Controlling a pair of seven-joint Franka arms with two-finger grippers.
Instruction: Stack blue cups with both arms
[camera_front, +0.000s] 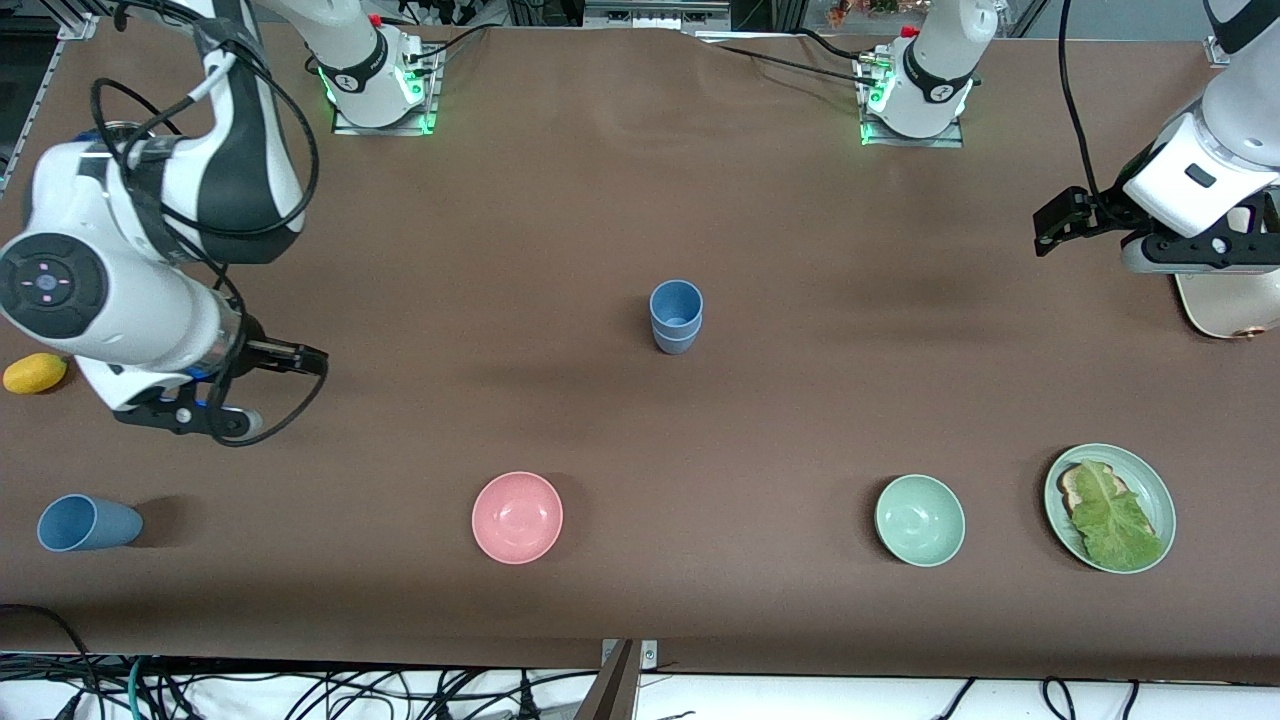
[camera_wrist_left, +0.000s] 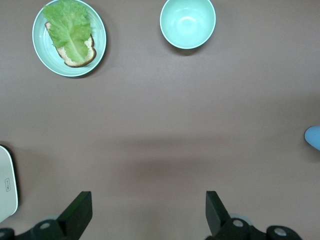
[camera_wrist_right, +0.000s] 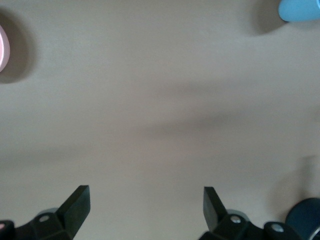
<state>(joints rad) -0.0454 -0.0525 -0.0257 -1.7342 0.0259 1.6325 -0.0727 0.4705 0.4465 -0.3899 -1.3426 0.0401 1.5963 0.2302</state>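
Both arms (camera_front: 150, 250) are glossy white with black joint sections, looping black cables, green-lit bases, a round dark button pad on one, and black two-finger grippers (camera_wrist_left: 149, 215).

No readable words, brands or numbers are shown on the cups, bowls, plate or desk. Small light logo marks are seen on the black bands of the two arm bases (camera_front: 372, 72) (camera_front: 925, 85), but they cannot be read as letters.
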